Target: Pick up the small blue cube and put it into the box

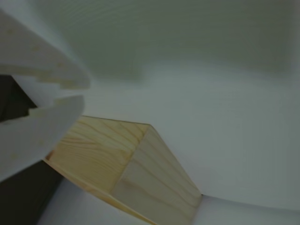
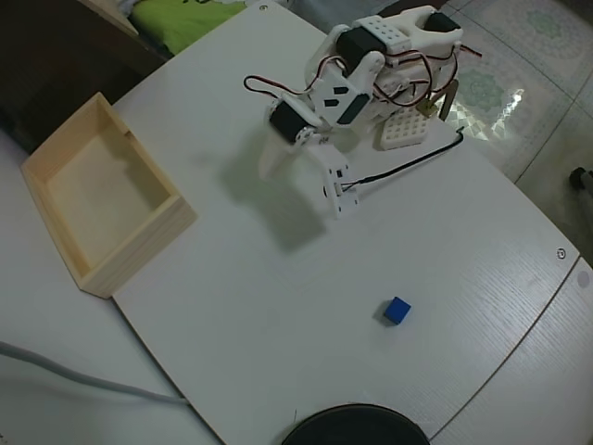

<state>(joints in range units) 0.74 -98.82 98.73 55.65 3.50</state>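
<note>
The small blue cube (image 2: pixel 397 311) lies alone on the white table, low and right of centre in the overhead view; the wrist view does not show it. The box (image 2: pixel 139 250), a lidless tray of pale wood, stands at the left with nothing inside. My gripper (image 2: pixel 269 167) hangs over the table between them, nearer the box and well apart from the cube. In the wrist view its white toothed fingers (image 1: pixel 42 126) come in from the left with the tips of my gripper (image 1: pixel 84 91) nearly meeting and nothing between them, and a corner of the box (image 1: pixel 117 154) shows below them.
A small white perforated block (image 2: pixel 405 130) sits beside the arm's base. A black cable (image 2: pixel 408 162) runs from the wrist across the table. A black round object (image 2: pixel 357 426) lies at the front edge and a grey cable (image 2: pixel 83 380) at the lower left.
</note>
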